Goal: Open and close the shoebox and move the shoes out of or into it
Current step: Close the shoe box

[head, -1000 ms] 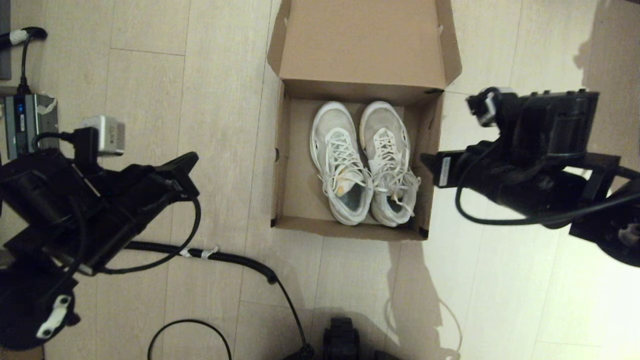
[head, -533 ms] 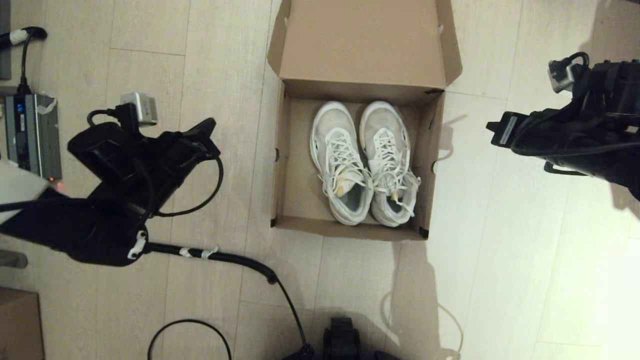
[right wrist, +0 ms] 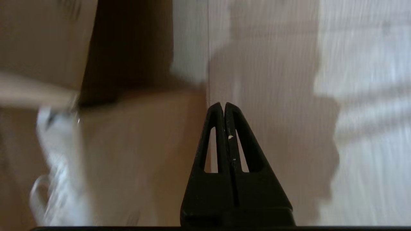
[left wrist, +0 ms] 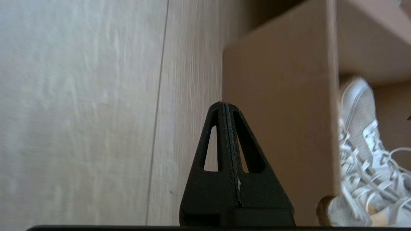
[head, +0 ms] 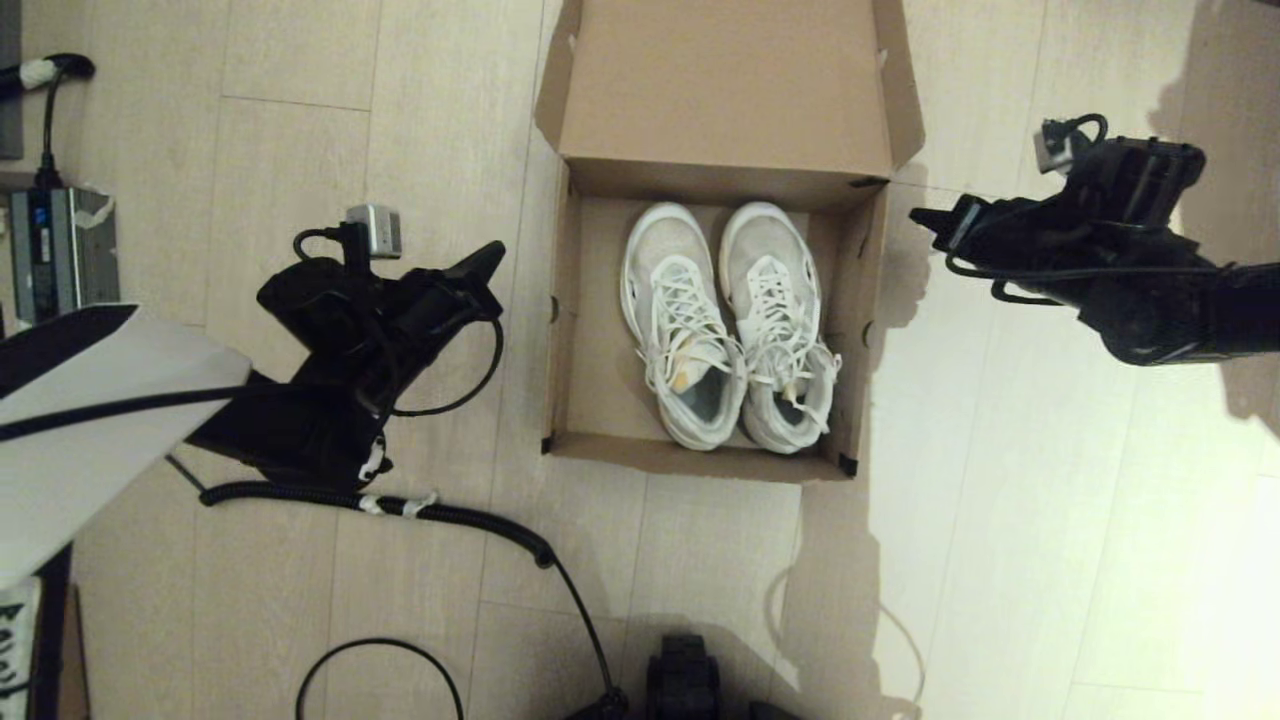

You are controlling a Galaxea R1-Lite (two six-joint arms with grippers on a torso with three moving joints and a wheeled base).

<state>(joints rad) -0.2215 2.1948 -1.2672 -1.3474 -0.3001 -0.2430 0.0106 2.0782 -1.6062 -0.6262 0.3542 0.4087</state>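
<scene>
Two cables (head: 450, 515) beside shoebox (head: 560, 400)

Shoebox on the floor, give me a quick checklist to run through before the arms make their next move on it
1. Lid folded back, shoebox open: ok.
2. Both shoes inside, side by side, toes toward the lid: ok.
3. Left claw shut and empty, outside the box's left wall: ok.
4. Right claw shut and empty, beside the right wall: ok.
5. Laces clear of the box rim: cannot tell; they lie loose near the right wall.
6. Black cable on the floor clear of the box: ok.
</scene>
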